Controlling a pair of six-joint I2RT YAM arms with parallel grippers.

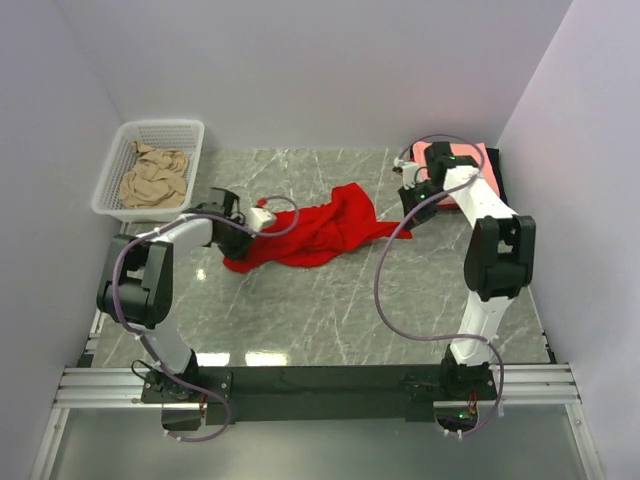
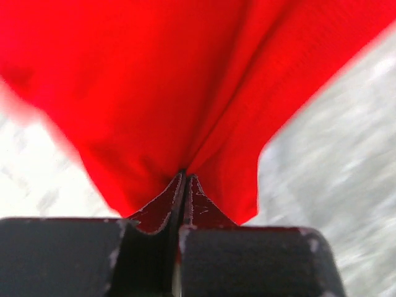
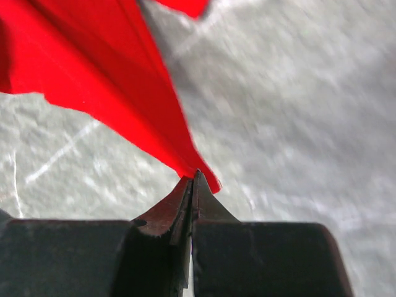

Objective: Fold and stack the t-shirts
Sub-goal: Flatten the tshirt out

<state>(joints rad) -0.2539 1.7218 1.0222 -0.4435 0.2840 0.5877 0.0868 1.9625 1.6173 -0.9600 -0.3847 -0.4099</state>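
Left gripper point(image 2: 184, 180) clamped shut on the red t-shirt point(image 1: 325, 230) at its 9 o'clock edge, right gripper point(image 3: 194, 179) pinching its 3 o'clock tip. Shirt lies bunched mid-table point(image 1: 300, 310). Tan shirt point(image 1: 155, 178) is in the basket point(image 1: 190, 135) at 10 o'clock, salmon-pink shirt point(image 1: 478, 160) at 2 o'clock.

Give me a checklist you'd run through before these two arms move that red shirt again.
1. Left tool shut on the red t-shirt: ok.
2. Right tool shut on it too: ok, though it pinches only a thin tip of cloth.
3. Shirt spread flat between the tools: not ok, it is bunched and creased.
4. Salmon-pink t-shirt at the far right neatly folded: cannot tell, the right arm covers part of it.
5. Tan t-shirt inside the basket, apart from the red one: ok.
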